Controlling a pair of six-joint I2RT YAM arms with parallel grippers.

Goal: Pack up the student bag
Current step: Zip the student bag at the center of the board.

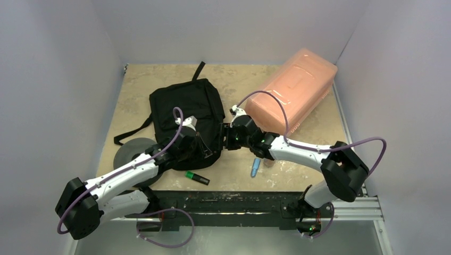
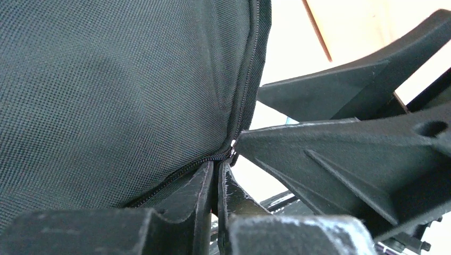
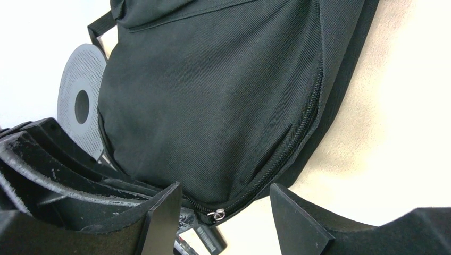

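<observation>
Student bag (image 1: 186,114) lies flat on the table (image 1: 143,85), left of centre. Its long axis runs away from the arm bases, a strap at the far end, and both arms meet at its near right corner. Your left gripper (image 2: 215,180) is pinched narrow on the zip seam at that corner, holding the fabric. Your right gripper (image 3: 225,187) stands wide, with the zipper pull (image 3: 215,214) between its fingers, a little closer to the one on the left of its wrist view. From the pull the zip track curves off along the bag's right side, so I judge the right arm is the one to close on it and draw that way
</observation>
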